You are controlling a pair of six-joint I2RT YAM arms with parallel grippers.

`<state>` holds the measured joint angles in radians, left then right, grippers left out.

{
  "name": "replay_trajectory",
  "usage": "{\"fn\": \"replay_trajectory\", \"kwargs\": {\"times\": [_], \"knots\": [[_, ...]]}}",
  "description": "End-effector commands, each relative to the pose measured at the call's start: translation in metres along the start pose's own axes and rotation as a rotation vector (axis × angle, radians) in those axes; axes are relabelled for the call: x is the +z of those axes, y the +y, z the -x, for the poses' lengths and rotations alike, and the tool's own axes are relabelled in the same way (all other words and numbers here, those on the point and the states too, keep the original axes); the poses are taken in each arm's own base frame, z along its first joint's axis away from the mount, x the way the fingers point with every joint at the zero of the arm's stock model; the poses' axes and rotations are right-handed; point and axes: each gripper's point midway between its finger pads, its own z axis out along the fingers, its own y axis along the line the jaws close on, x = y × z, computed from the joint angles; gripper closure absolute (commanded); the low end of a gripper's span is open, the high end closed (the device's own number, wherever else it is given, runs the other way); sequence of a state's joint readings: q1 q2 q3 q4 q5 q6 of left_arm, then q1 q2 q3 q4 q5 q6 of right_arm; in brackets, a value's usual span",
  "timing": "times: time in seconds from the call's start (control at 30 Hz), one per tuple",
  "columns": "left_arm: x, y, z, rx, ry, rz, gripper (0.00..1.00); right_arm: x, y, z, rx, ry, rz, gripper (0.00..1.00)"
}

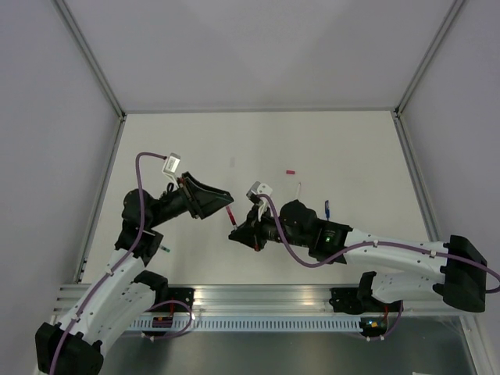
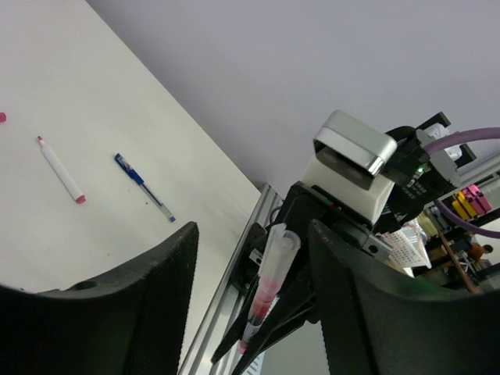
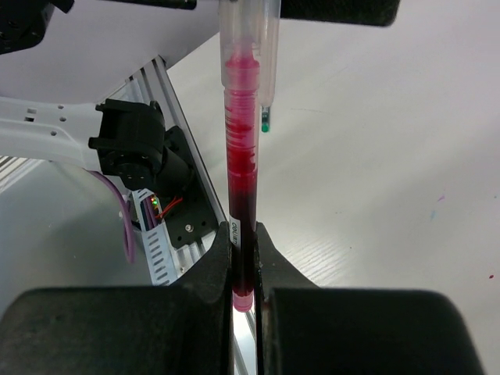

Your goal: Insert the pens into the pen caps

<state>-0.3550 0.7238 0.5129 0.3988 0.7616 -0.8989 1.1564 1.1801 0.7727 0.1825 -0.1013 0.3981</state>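
On the table (image 1: 195, 141), white pen (image 1: 298, 190), blue pen (image 1: 327, 208), red cap (image 1: 291, 170).

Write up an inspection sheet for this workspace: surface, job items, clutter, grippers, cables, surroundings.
Surface: white table, with a few faint specks.
Job's things: red pen is held in the air between the two grippers. The white pen with red ends, blue pen and red cap lie apart on the table. A green-tipped pen end shows to the left of them.
Clutter: nothing seen.
Grippers: right gripper is shut on the red pen's near end. Left gripper is open, with a finger on either side of the pen's far end and a gap on both sides.
Cables: purple cables loop along both arms.
Surroundings: pale enclosure walls, with an aluminium rail at the near edge.
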Motion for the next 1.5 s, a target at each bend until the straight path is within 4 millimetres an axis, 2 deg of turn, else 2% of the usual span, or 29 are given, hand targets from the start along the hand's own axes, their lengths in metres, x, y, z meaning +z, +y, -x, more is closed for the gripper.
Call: {"fn": "replay_trajectory", "kwargs": {"times": [0.0, 0.07, 0.1, 0.17, 0.2, 0.23, 0.37, 0.5, 0.6, 0.7, 0.77, 0.8, 0.83, 0.87, 0.9, 1.07, 1.1, 1.17, 1.2, 1.4, 1.47], "knots": [[-0.001, -0.01, 0.006, 0.072, -0.021, -0.042, 0.42, 0.006, 0.008, 0.013, 0.013, -0.022, 0.021, 1.0], [-0.001, -0.009, 0.004, 0.071, -0.014, -0.042, 0.5, 0.007, 0.008, 0.013, 0.015, -0.018, 0.023, 1.0], [-0.002, -0.008, 0.002, 0.07, -0.01, -0.042, 0.64, 0.009, 0.008, 0.013, 0.017, -0.016, 0.022, 1.0], [-0.003, -0.007, -0.001, 0.067, -0.005, -0.042, 0.79, 0.01, 0.008, 0.014, 0.018, -0.016, 0.02, 1.0], [-0.004, -0.008, -0.003, 0.07, -0.006, -0.046, 0.95, 0.01, 0.006, 0.018, 0.017, -0.024, 0.004, 1.0], [-0.006, -0.004, -0.006, 0.057, -0.003, -0.038, 0.98, 0.011, 0.004, 0.02, 0.016, -0.027, -0.011, 1.0], [-0.01, -0.007, -0.012, 0.059, -0.005, -0.048, 0.98, 0.011, 0.001, 0.039, -0.011, -0.053, -0.046, 1.0], [-0.015, -0.006, -0.022, 0.036, 0.003, -0.073, 0.98, 0.006, 0.01, 0.073, -0.045, -0.128, -0.043, 1.0], [-0.018, -0.012, -0.027, 0.021, 0.005, -0.117, 0.98, 0.0, 0.006, 0.093, -0.068, -0.175, -0.077, 1.0], [-0.021, -0.009, -0.037, -0.003, 0.02, -0.127, 0.98, -0.002, 0.008, 0.109, -0.099, -0.207, -0.085, 1.0], [-0.022, -0.007, -0.039, 0.003, 0.021, -0.126, 0.98, 0.0, 0.002, 0.111, -0.108, -0.205, -0.121, 1.0], [-0.023, -0.005, -0.042, -0.006, 0.024, -0.124, 0.98, 0.0, 0.003, 0.119, -0.115, -0.218, -0.13, 1.0], [-0.024, -0.01, -0.041, -0.006, 0.014, -0.146, 0.98, 0.001, 0.001, 0.122, -0.123, -0.221, -0.141, 1.0], [-0.025, -0.012, -0.042, -0.003, 0.015, -0.161, 0.98, 0.008, -0.003, 0.118, -0.128, -0.2, -0.148, 1.0], [-0.025, -0.01, -0.044, -0.014, 0.018, -0.163, 0.98, 0.011, -0.001, 0.127, -0.133, -0.213, -0.15, 1.0], [-0.025, -0.006, -0.049, -0.018, 0.023, -0.168, 0.98, 0.025, -0.007, 0.144, -0.158, -0.227, -0.182, 1.0], [-0.026, -0.003, -0.052, -0.025, 0.022, -0.165, 0.98, 0.025, -0.006, 0.154, -0.161, -0.244, -0.176, 1.0], [-0.027, -0.006, -0.053, -0.012, 0.022, -0.182, 0.98, 0.028, -0.009, 0.16, -0.165, -0.252, -0.193, 1.0], [-0.028, -0.005, -0.055, -0.018, 0.025, -0.179, 0.98, 0.027, -0.008, 0.168, -0.169, -0.268, -0.195, 1.0], [-0.031, 0.004, -0.063, -0.002, 0.029, -0.15, 0.98, 0.023, -0.02, 0.187, -0.18, -0.306, -0.246, 1.0], [-0.03, 0.009, -0.065, -0.007, 0.031, -0.136, 0.98, 0.022, -0.019, 0.19, -0.181, -0.316, -0.232, 1.0]]}}
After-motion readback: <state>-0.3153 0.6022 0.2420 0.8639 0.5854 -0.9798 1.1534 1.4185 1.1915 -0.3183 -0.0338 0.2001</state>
